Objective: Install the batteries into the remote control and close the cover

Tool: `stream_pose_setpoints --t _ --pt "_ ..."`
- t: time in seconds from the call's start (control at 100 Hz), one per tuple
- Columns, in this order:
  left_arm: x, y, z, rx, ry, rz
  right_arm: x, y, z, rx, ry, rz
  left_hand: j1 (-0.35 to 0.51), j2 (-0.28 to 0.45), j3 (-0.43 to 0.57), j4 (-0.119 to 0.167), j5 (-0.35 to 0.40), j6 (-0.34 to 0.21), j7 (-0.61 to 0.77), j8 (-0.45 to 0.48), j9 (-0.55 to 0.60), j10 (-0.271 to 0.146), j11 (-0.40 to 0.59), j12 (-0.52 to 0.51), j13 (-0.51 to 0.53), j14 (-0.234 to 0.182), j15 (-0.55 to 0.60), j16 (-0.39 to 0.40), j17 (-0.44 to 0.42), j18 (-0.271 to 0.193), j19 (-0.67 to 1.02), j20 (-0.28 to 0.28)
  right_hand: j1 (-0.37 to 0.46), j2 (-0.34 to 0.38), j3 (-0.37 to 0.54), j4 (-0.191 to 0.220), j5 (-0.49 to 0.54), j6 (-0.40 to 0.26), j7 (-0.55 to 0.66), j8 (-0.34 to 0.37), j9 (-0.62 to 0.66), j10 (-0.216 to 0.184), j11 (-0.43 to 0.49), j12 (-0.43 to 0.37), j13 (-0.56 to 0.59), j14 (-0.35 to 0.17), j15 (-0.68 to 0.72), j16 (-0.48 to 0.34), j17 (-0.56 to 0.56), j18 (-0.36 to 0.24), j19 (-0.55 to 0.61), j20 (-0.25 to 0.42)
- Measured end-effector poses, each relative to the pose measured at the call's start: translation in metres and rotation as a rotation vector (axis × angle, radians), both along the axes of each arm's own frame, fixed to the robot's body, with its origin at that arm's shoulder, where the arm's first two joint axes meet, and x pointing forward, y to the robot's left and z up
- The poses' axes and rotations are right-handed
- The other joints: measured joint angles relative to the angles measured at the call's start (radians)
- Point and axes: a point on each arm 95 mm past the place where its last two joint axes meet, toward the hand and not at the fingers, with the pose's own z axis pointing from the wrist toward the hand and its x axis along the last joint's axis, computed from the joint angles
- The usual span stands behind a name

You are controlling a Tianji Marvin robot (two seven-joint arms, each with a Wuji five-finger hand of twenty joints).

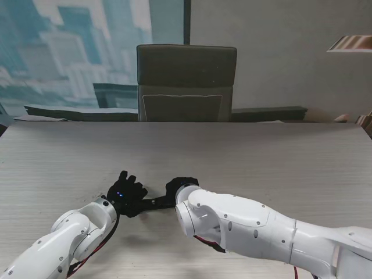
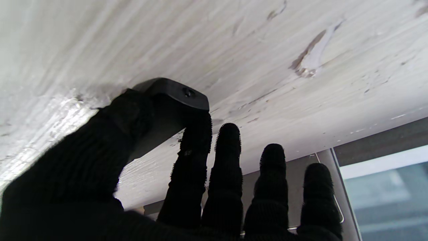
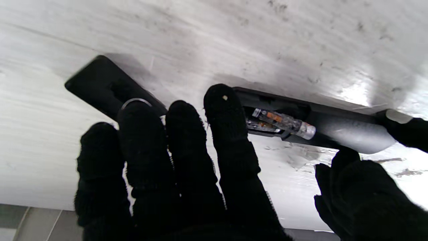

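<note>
The black remote control (image 3: 347, 132) lies on the table with its battery compartment uncovered. A battery (image 3: 284, 122) with an orange label and a silver end sits inside it. My left hand (image 2: 187, 174) pinches one end of the remote (image 2: 174, 97) between thumb and index finger. My right hand (image 3: 187, 160) hovers with fingers spread, its index fingertip (image 3: 224, 100) touching the compartment's end. The loose black cover (image 3: 100, 83) lies flat on the table beyond the other right fingers. In the stand view the remote (image 1: 154, 203) bridges my left hand (image 1: 125, 192) and my right hand (image 1: 181, 187).
The pale wooden table (image 1: 261, 157) stretches wide on all sides of the hands. A grey chair (image 1: 186, 84) stands behind its far edge. My right forearm (image 1: 250, 224) crosses the near part of the table.
</note>
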Motion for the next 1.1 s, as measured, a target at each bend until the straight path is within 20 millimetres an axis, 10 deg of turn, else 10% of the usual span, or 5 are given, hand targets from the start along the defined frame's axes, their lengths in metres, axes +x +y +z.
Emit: stream_pose_setpoints --t 1.1 --pt "-0.002 0.002 0.0 0.003 -0.001 0.003 0.016 0.001 -0.014 -0.036 0.073 -0.049 0.0 0.002 0.0 0.0 0.0 0.0 -0.003 -0.001 0.0 0.0 0.0 0.0 0.0 0.0 0.0 0.0 0.0 0.0 0.0 0.0 -0.012 -0.013 -0.009 0.0 0.01 0.022 -0.024 0.0 0.0 0.002 -0.017 0.0 0.0 0.001 -0.005 -0.013 0.0 0.001 0.0 0.002"
